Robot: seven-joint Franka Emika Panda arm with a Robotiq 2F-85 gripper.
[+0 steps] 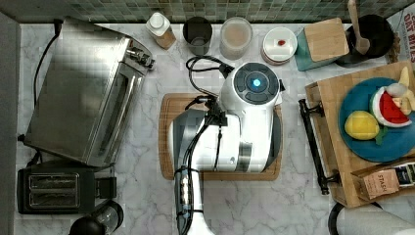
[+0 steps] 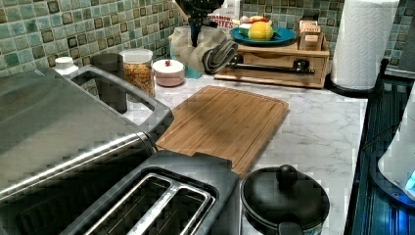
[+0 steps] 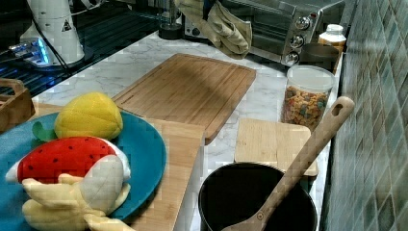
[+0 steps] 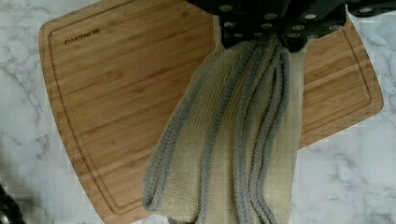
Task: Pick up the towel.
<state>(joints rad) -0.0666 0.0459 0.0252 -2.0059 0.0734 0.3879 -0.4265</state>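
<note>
Up high, the gripper [image 4: 268, 35] pinches the towel [image 4: 233, 140] tight by its top end. It hangs down in soft folds, off the cutting board [image 4: 116, 93], which lies flat on the marble counter [image 4: 341, 186] below. At the left view's top middle, the towel [image 2: 208, 51] dangles above the board [image 2: 225, 122].

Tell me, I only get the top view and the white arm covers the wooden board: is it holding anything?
Observer: Yes. The wrist view shows the gripper shut on a beige towel with grey stripes.
Operator: Lifted, or lying down?
Observer: Lifted. In the left view it hangs in the air, well above the cutting board.
Operator: And what's in the jar at the back?
Observer: The right view shows colourful cereal inside it.
</note>
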